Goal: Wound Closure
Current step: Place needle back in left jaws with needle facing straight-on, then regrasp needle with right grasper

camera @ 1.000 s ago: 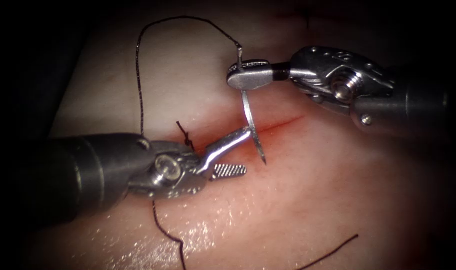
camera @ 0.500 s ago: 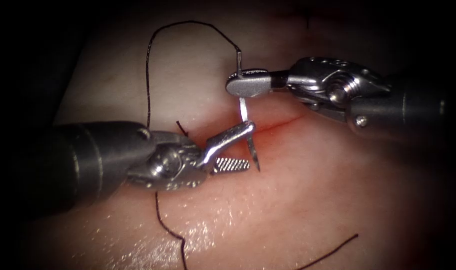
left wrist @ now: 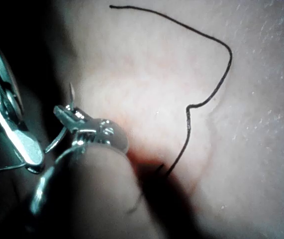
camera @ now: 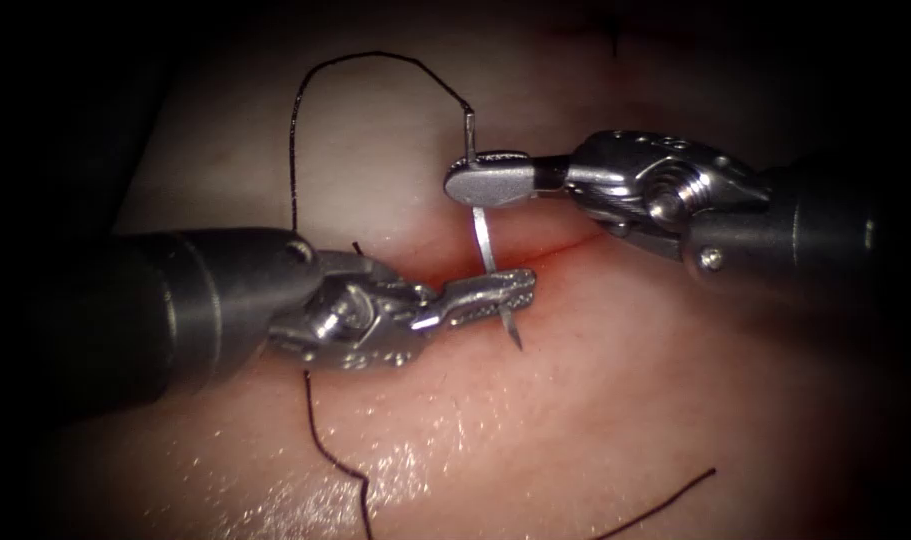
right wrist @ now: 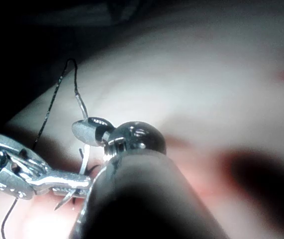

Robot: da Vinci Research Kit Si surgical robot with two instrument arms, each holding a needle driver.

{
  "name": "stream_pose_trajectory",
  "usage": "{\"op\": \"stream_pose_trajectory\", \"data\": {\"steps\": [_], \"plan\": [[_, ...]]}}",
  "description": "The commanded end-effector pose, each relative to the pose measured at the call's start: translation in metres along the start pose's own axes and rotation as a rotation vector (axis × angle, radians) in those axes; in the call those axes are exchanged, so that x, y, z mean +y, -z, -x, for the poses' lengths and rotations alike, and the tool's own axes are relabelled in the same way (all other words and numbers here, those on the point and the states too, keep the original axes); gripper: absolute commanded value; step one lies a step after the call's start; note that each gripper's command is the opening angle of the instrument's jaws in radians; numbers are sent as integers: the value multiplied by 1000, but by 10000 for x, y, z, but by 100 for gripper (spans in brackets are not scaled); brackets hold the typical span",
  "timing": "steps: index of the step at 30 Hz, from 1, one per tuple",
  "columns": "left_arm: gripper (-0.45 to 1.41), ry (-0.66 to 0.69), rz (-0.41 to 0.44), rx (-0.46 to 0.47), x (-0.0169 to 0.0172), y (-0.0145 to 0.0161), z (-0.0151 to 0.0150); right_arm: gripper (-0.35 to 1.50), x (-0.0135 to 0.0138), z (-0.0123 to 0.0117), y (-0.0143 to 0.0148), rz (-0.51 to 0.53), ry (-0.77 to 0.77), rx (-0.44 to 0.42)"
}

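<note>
Seen from above, a pale slab of tissue (camera: 595, 400) carries a thin reddish cut (camera: 560, 247) running across its middle. The right hand (camera: 485, 180) reaches in from the right and is clenched on the curved needle (camera: 483, 235) near its thread end, above the cut. The needle curves down from there, free of the tissue, its sharp tip pointing down just below the cut. The left hand (camera: 500, 293) comes in from the left and is clenched on the same needle close to the tip, so both hands grip it together. Dark thread (camera: 305, 90) leaves the needle's upper end, arches up and to the left over the tissue, then drops behind the left tool. More thread trails below that tool towards the near edge, and a short cut end (camera: 357, 246) sticks up beside the cut. Red fluid (camera: 445, 268) tints the cut by the left hand.
</note>
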Motion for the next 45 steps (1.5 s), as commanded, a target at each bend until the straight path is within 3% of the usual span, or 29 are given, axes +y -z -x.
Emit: {"op": "stream_pose_trajectory", "data": {"steps": [1, 3, 4, 6, 10, 20, 23, 34, 36, 45], "plan": [[-45, -2, -3, 6, 0, -6, 3, -35, 0, 0, -9, -3, 1, 1], [-45, 7, -2, 9, -2, -4, 4, -35, 0, 0, -9, 0, 1, 2], [-45, -8, 0, 8, -4, -2, 6, 83, 1, -2, -10, 2, 0, 3], [-45, -45, 16, 6, -7, 3, 9, 113, 1, -2, -9, -20, 11, -3], [-45, -108, 49, 19, -9, 13, 13, 143, 2, -4, -7, -96, 11, -37], [-45, -139, 91, 54, -10, 13, 1, 116, 1, -4, -21, -234, -108, -111], [-45, -138, 93, 65, -13, 13, -2, 98, 1, -1, -23, -285, -109, -135], [-45, -147, 89, 62, -16, 6, -11, 94, 4, 5, -31, -262, -100, -120], [-45, -147, 89, 62, -15, 6, -11, 84, 4, 5, -31, -257, -101, -118], [-45, -148, 88, 68, -15, 8, -11, 71, 4, 4, -27, -228, -102, -104]]}}
